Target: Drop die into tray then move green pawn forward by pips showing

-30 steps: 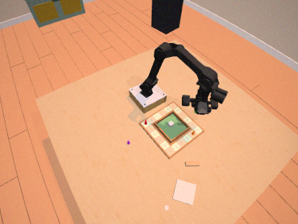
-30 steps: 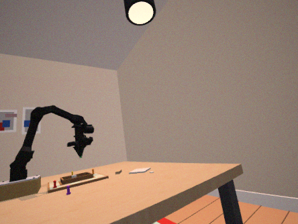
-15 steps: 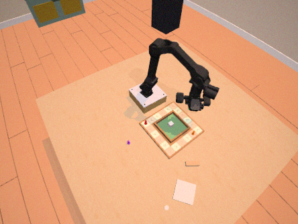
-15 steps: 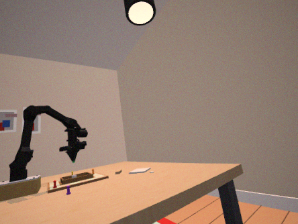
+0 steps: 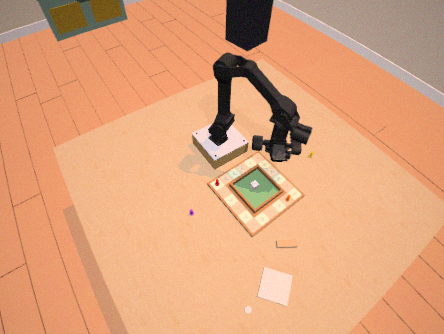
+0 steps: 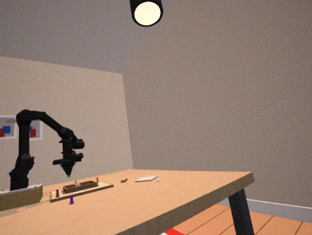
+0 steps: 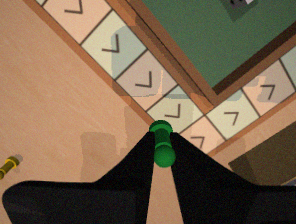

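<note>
My gripper [image 5: 279, 156] [image 6: 69, 174] [image 7: 161, 138] is shut on the green pawn [image 6: 69, 176] [image 7: 164, 156]. In the exterior view the pawn hangs above the board [image 5: 236, 210] [image 6: 102, 188]. In the wrist view it appears over the board's outer edge, near a corner of the arrow track. The top view does not show the pawn; the gripper hides it. The die [image 5: 255, 184] [image 6: 76, 184] [image 7: 241, 2] lies in the green-floored tray [image 5: 269, 201] [image 7: 212, 100]. It is cut off in the wrist view, and its top pips cannot be read.
A red pawn [image 5: 217, 182] [image 6: 57, 193] and an orange pawn [image 5: 288, 198] [image 6: 97, 179] stand on the board. A purple pawn [image 5: 191, 212] [image 6: 72, 199] and a yellow pawn [image 5: 311, 154] [image 7: 10, 166] are off it. Beyond are a small block [image 5: 286, 243], a white square [image 5: 275, 286] and a white disc [image 5: 248, 310].
</note>
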{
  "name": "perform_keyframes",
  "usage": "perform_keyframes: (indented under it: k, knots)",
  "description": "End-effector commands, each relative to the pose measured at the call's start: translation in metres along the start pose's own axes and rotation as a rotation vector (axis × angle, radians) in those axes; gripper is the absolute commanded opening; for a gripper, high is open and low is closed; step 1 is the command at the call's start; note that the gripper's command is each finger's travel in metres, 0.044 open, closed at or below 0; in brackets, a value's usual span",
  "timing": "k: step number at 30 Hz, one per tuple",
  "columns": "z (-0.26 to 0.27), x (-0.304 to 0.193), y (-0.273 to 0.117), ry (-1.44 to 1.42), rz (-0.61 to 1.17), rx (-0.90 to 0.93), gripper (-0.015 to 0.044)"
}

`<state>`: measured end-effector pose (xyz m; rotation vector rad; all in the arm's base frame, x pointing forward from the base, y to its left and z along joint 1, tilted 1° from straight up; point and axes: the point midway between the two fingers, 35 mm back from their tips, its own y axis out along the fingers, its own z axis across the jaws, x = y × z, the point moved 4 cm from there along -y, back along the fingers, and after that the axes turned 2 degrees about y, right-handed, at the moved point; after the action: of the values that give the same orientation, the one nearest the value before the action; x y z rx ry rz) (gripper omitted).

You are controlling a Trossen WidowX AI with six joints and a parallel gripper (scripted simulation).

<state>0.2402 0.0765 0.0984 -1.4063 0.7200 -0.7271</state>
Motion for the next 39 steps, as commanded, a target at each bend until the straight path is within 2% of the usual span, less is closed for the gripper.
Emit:
perform_keyframes:
  k: [1, 9, 16, 33, 39]
  knots:
    - [-0.011, -0.007, 0.008, 0.003, -0.003, -0.004, 0.0]
    - [-0.021, -0.014, 0.021, 0.003, -0.003, -0.005, 0.0]
    - [-0.022, -0.014, 0.05, 0.003, -0.003, -0.005, 0.0]
    - [-0.022, -0.014, 0.068, 0.003, -0.003, -0.005, 0.0]
    - [-0.02, -0.014, 0.062, -0.002, 0.0, 0.004, 0.0157]
